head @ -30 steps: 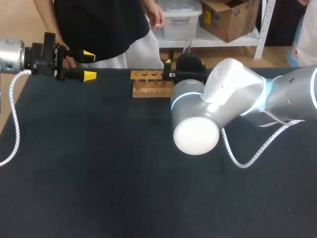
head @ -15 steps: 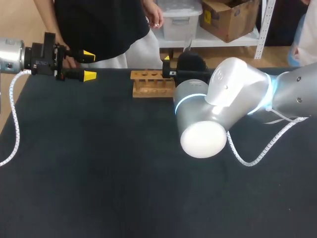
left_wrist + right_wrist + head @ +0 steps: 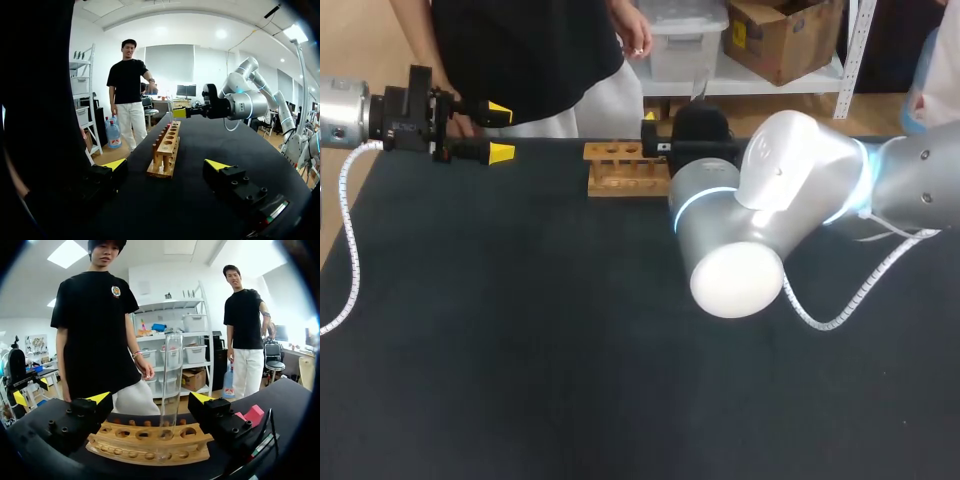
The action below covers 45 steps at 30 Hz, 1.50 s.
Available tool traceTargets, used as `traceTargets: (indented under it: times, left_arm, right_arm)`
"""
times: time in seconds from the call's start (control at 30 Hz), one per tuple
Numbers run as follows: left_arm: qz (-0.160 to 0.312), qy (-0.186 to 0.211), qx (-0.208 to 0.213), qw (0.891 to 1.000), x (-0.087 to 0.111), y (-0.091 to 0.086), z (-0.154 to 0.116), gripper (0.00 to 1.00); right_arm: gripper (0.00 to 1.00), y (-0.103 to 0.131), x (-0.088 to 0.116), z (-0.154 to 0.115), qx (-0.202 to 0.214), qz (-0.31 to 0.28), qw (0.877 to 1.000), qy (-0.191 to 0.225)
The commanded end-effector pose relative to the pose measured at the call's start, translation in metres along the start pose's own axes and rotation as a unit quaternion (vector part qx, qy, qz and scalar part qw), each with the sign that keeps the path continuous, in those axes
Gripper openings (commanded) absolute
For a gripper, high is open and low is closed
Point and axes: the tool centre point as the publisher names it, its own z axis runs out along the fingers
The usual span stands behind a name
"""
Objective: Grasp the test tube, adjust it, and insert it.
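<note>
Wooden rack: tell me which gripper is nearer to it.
Right. The right gripper is close by one end of the wooden rack, which lies just ahead of its open fingers. The left gripper is well off past the rack's other end, apart from it.

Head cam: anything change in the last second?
The right arm swung its elbow to the right and a little nearer the camera. The right gripper edged left along the far side of the wooden rack. No grasp or release shows. The left gripper and the rack stayed put.
</note>
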Motion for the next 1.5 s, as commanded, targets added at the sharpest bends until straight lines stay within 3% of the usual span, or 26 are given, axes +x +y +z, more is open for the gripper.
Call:
traceTargets:
  times: [0.03,0.6,1.13,1.5]
  left_arm:
    - [0.001,-0.001,0.000,1.000,0.001,0.001,0.000,1.00]
    - [0.001,-0.001,0.000,1.000,0.001,0.001,0.000,1.00]
    - [0.001,-0.001,0.000,1.000,0.001,0.001,0.000,1.00]
    - [0.001,-0.001,0.000,1.000,0.001,0.001,0.000,1.00]
  right_arm:
    - [1.00,0.001,0.000,0.000,-0.007,0.001,1.000,0.001]
    - [1.00,0.018,-0.003,-0.004,-0.031,-0.001,1.000,0.004]
    - [1.00,0.016,-0.008,-0.014,-0.010,-0.006,1.000,0.003]
    - [1.00,0.006,-0.027,-0.037,-0.004,0.000,1.000,0.007]
